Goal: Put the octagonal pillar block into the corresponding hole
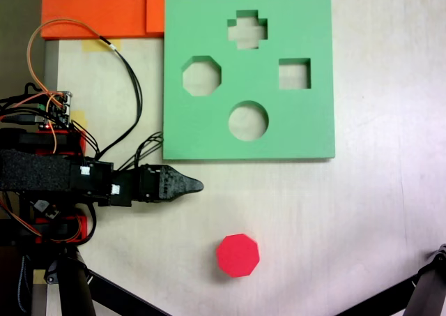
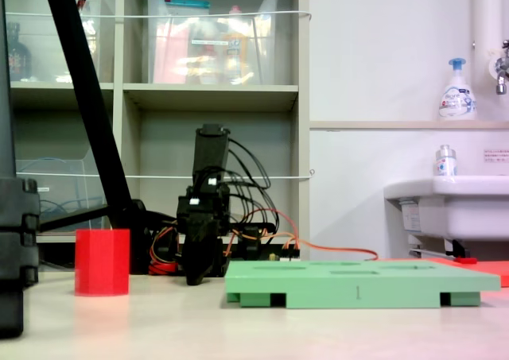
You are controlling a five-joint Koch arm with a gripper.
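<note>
The octagonal pillar block [image 1: 237,255] is a bright red foam prism standing upright on the white table, near the front edge and apart from everything; it shows at the left in the other fixed view [image 2: 102,262]. The green foam board [image 1: 306,128] lies flat at the back, with the octagonal hole [image 1: 202,76] at its left side, empty. My gripper [image 1: 197,185] is part open with nothing in it. It points right, just below the board's lower left corner and up-left of the block, and hangs low over the table [image 2: 197,274].
The board also has a cross cutout [image 1: 247,30], a square cutout [image 1: 295,74] and a round cutout [image 1: 248,121]. Orange foam sheets [image 1: 97,9] lie at the back left. Loose cables [image 1: 129,79] run beside the arm's base. Black tripod legs [image 1: 425,288] enter at the lower corners.
</note>
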